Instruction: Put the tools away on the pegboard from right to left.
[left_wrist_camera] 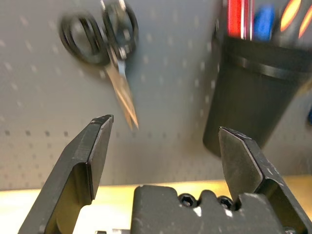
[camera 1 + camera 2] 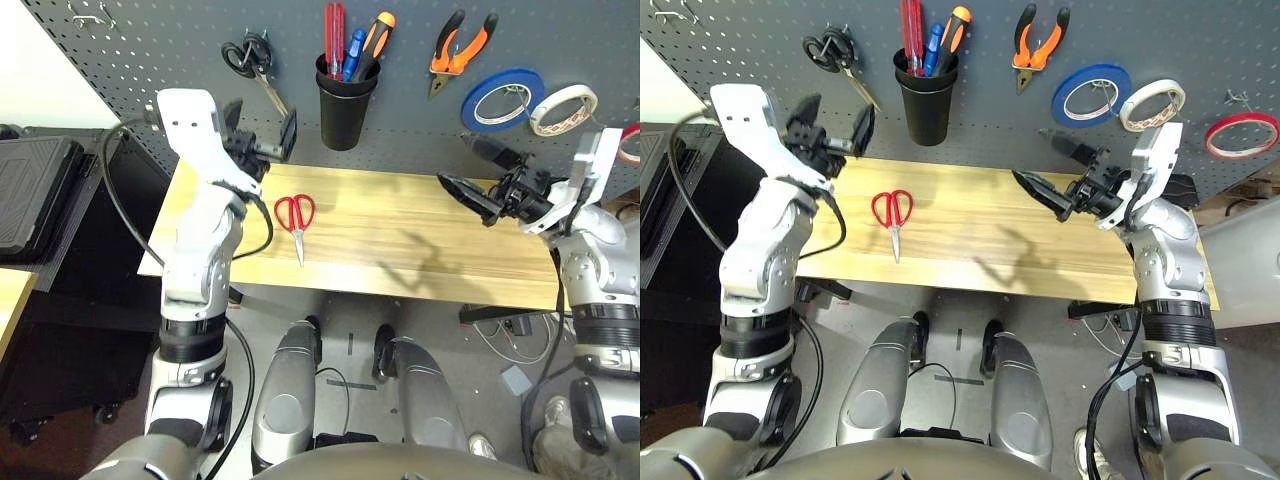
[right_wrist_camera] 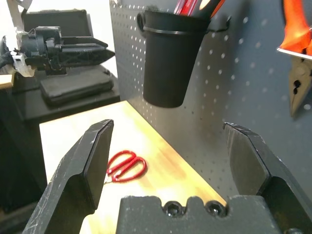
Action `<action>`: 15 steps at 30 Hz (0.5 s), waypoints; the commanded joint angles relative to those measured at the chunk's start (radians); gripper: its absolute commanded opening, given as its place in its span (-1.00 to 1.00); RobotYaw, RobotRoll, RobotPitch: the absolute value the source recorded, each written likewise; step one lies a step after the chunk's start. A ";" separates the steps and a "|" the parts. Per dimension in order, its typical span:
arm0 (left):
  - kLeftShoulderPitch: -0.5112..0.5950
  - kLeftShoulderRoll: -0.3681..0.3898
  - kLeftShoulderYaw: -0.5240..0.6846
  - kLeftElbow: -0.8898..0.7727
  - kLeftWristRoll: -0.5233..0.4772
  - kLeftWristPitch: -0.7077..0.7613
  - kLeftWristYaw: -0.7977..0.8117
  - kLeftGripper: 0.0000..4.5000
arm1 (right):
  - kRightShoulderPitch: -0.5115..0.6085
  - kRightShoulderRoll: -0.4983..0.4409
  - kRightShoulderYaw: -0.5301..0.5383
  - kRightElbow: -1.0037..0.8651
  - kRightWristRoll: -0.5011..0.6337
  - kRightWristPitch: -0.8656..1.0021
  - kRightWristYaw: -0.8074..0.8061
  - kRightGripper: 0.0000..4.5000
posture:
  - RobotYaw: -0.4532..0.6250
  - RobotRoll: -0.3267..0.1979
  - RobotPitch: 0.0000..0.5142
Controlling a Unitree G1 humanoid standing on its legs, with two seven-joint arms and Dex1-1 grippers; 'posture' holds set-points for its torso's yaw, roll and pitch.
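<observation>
Red-handled scissors (image 2: 295, 217) are the one tool left lying on the table (image 2: 420, 240), flat on the wood near its left end with the blades pointing toward the robot. Both pincers stand released and empty: the left pincer (image 2: 262, 138) hovers above the table's back left corner, just before the pegboard (image 2: 400, 70), fingers spread wide, and the right pincer (image 2: 473, 172) hangs over the right end, pointing leftward along the board. Judging from that, the left arm is the natural one for the scissors, since they lie just below and in front of it, well apart from the right pincer.

On the pegboard the rest looks already stowed, right to left: the thin red tape ring (image 2: 1241, 133) on a hook at the far right, the orange-and-black pliers (image 2: 459, 50) hanging nose down, and the red-handled screwdriver (image 2: 334, 35) upright in the black cup holder (image 2: 345, 105) among other drivers. A white tape roll (image 2: 562, 108), a blue tape roll (image 2: 502, 97) and black-handled scissors (image 2: 252, 62) also hang there. I judge the task nearly done.

The table is pale wood, bare but for the scissors and a black object at its back right corner. A black case (image 2: 35, 190) sits off to the left, and cables (image 2: 500, 340) trail on the grey floor beneath.
</observation>
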 commanded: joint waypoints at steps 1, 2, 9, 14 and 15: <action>0.054 0.014 -0.047 0.070 0.049 0.032 -0.008 0.99 | 0.048 0.001 0.041 0.008 -0.060 -0.014 -0.016 1.00 | 0.26 0.25 0.11; 0.059 0.014 -0.055 0.083 0.056 0.033 -0.009 0.99 | 0.058 0.003 0.051 0.007 -0.072 -0.020 -0.020 1.00 | 0.26 0.25 0.11; 0.065 -0.005 -0.084 0.273 0.110 0.021 0.012 0.99 | 0.103 0.030 0.115 0.021 -0.176 -0.065 -0.094 1.00 | 0.27 0.25 0.15; 0.030 -0.030 -0.086 0.488 0.169 -0.046 0.067 0.99 | 0.123 0.034 0.120 0.007 -0.212 -0.054 -0.159 1.00 | 0.26 0.25 0.14; 0.018 -0.039 -0.082 0.541 0.173 -0.056 0.078 0.99 | 0.130 0.032 0.124 0.002 -0.218 -0.055 -0.165 1.00 | 0.26 0.25 0.13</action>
